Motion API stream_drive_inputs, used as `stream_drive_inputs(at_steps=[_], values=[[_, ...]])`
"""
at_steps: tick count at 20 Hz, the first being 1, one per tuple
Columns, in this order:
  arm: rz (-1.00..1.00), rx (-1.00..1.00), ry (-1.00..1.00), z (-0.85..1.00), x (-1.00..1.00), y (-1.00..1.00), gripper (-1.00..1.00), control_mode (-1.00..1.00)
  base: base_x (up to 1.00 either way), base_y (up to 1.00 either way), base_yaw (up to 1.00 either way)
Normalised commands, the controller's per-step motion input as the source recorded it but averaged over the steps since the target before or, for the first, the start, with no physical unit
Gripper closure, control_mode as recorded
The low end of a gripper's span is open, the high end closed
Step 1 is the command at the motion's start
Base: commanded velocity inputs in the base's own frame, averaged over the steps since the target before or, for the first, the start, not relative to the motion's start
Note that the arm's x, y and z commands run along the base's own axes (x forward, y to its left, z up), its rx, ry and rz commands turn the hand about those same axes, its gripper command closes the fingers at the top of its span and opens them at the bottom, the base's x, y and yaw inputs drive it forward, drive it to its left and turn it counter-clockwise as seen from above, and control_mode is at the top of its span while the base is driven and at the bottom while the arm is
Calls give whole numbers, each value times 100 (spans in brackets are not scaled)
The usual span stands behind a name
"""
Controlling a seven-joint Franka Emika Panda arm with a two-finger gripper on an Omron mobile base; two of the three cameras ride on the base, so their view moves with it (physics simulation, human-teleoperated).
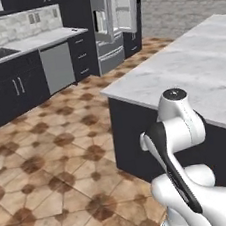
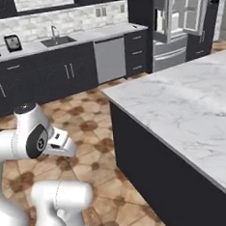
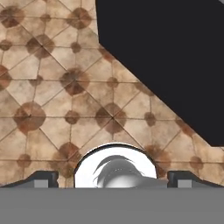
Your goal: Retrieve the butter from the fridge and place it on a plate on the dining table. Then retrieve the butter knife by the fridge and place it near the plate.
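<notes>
Fridge [image 1: 115,21]: stands at the far wall, right upper door swung open, white shelves showing; the contents are too small to make out.
Butter: cannot be told apart inside the fridge.
Marble top [image 2: 192,108]: well in front of the fridge, over a dark base.
Gripper [image 3: 111,177]: points down at the tiled floor [image 3: 48,87] beside the dark base, jaws spread wide, holding nothing.
Sink [image 2: 57,40]: on the counter left of the fridge.

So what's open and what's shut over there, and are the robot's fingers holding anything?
fridge: right upper door swung open, white inside showing, left upper door and bottom drawers shut.
dishwasher: shut.
dark cabinets: doors and drawers shut.
fingers: spread apart, nothing between them, pointing down at the floor tiles.
</notes>
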Motion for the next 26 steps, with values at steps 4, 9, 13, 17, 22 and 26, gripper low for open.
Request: stream_drive_inputs(at_steps=[4, 9, 13, 17, 22, 26], values=[[0, 0, 0, 0, 0, 0, -100, 100, 100, 100, -5], [0, 0, 0, 0, 0, 0, -100, 100, 100, 97, 0], [0, 0, 0, 0, 0, 0, -100, 100, 100, 85, -12], [0, 0, 0, 0, 0, 0, -100, 100, 100, 100, -29], [0, 0, 0, 0, 0, 0, -100, 100, 100, 98, -30], [0, 0, 0, 0, 0, 0, -100, 100, 100, 100, -40]])
